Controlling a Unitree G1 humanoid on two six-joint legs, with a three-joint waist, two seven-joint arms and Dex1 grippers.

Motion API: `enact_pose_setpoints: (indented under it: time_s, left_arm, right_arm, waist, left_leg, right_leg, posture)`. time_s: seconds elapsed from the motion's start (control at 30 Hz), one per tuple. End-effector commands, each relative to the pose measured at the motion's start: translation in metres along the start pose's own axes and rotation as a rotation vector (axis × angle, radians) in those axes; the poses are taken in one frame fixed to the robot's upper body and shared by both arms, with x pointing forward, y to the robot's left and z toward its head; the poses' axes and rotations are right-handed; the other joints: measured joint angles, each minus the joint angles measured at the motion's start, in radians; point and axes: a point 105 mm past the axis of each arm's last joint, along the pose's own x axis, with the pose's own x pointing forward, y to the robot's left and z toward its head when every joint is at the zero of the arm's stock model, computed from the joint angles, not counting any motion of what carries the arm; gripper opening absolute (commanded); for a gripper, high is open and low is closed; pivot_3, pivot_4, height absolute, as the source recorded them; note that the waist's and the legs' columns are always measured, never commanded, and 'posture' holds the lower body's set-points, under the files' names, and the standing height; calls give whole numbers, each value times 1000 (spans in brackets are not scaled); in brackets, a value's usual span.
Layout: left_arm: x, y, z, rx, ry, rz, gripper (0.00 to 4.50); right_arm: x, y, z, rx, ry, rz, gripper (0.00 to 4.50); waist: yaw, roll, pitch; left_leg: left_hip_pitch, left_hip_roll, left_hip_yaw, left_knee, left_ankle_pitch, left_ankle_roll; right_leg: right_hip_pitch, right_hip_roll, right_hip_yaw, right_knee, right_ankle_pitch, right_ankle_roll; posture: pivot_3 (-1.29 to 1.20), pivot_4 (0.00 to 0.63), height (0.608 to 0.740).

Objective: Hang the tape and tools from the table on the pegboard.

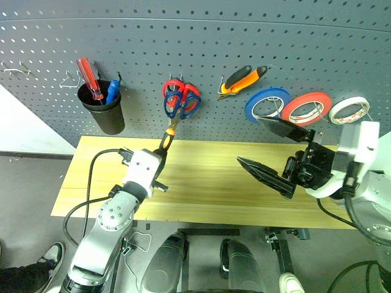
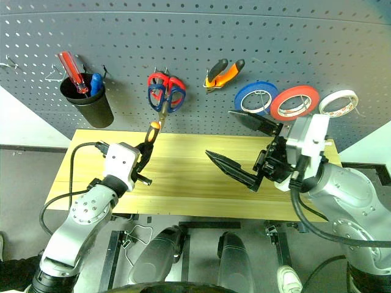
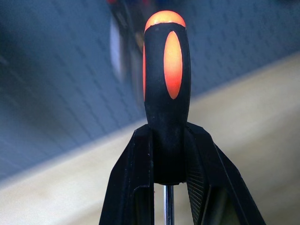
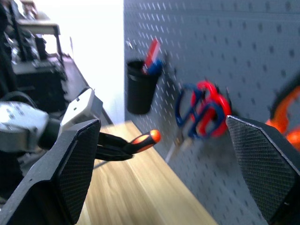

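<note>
My left gripper (image 1: 164,148) is shut on the small screwdriver (image 1: 168,135), whose orange-and-black handle (image 3: 167,70) points up toward the pegboard (image 1: 183,36) just below the hanging scissors. It hovers over the light wood table (image 1: 201,189) at the left. My right gripper (image 1: 250,139) stands open and empty above the table's right part. On the pegboard hang the dark-blue-handled scissors (image 1: 181,108) together with a red-handled pair, the orange-and-black pliers (image 1: 244,79), and the red tape (image 1: 310,107).
A black cup (image 1: 104,113) at the pegboard's left holds a long red and a blue screwdriver. A blue roll (image 1: 267,102) and a white roll (image 1: 349,110) hang on either side of the red tape. Bare wire hooks sit at the far left.
</note>
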Motion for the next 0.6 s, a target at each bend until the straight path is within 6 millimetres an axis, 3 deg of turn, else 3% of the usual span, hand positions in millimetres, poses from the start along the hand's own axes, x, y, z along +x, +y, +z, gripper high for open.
enact_pose_setpoints:
  time_s: [0.03,0.27,0.6]
  left_arm:
    - [-3,14,36,82,-232,101,514]
    - [-2,49,86,156,-510,278,514]
    - [14,80,133,231,-743,398,514]
  right_arm:
    - [1,-1,14,-31,-66,22,4500]
    - [3,-6,15,-42,-73,41,4500]
    - [13,0,33,-34,-194,100,4500]
  waist:
    - [0,1,-9]
    - [2,2,-32]
    - [-1,1,-44]
  left_leg:
    - [0,0,0,0,0,0]
    - [1,0,0,0,1,-1]
    - [3,4,2,3,1,-1]
  right_leg:
    - [0,0,0,0,0,0]
    - [1,3,0,0,0,0]
    - [2,8,2,1,4,-1]
  posture:
    - [91,134,710]
    - [99,124,710]
    - [90,130,710]
